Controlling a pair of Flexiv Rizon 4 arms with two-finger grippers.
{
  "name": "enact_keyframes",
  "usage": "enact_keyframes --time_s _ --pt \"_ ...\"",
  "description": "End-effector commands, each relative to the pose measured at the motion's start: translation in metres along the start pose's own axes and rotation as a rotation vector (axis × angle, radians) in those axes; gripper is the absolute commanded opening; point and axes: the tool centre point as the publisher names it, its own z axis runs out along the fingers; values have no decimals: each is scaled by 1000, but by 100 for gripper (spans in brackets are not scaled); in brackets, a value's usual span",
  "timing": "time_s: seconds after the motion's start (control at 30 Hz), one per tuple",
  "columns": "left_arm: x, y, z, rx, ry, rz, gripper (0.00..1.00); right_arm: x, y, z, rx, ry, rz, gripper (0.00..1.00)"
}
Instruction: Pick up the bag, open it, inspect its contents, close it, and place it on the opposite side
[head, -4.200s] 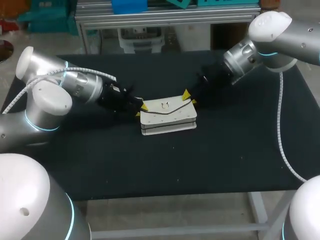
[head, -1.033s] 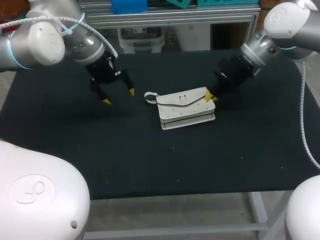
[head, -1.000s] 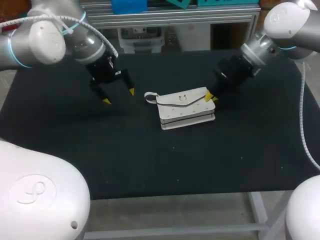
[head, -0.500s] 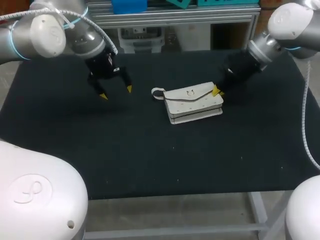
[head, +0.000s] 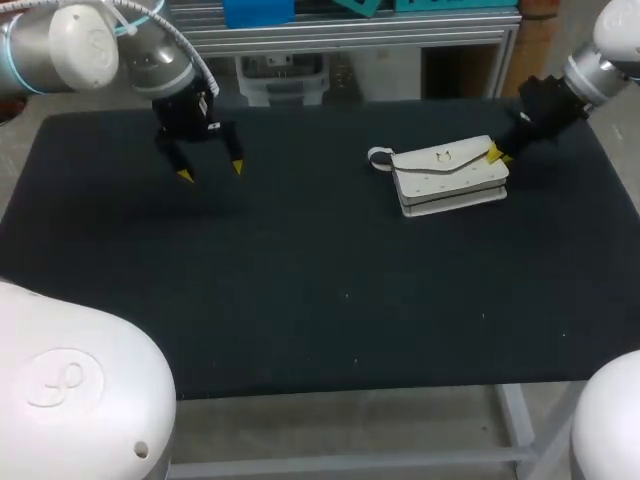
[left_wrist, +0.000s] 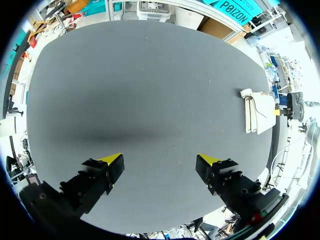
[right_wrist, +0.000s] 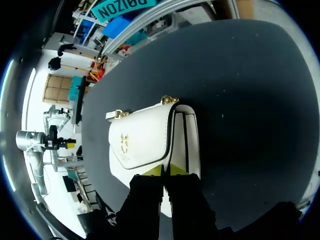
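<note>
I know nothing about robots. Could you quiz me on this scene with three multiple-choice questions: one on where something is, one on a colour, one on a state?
1. Where on the table is the white handbag?
A) near its left side
B) near its right side
C) at its front edge

2. What colour are the claw tips?
A) red
B) blue
C) yellow

3. How is the left claw?
A) open and empty
B) shut on the handbag
C) holding a cup

Answers:
1. B, the handbag lies at the right, where the right claw pinches its end.
2. C, both claws show yellow tips.
3. A, its tips stand apart over the table with nothing between them.
</note>
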Motion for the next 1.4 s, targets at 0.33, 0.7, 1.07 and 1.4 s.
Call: enact_keyframes --time_s 0.33,0.7,1.07,1.4 --pt "-2 -13 3 -29 -25 -5 100 -73 50 -40 -45 -13 81 0" --pt "-6 -18 2 -42 -51 -13 100 -114 73 -75 74 -69 44 0" --pt "-2 -23 4 -47 -59 -23 100 -157 80 -87 122 -166 113 0" --pt "4 -26 7 -57 -62 -18 100 -164 81 -77 121 -158 106 0"
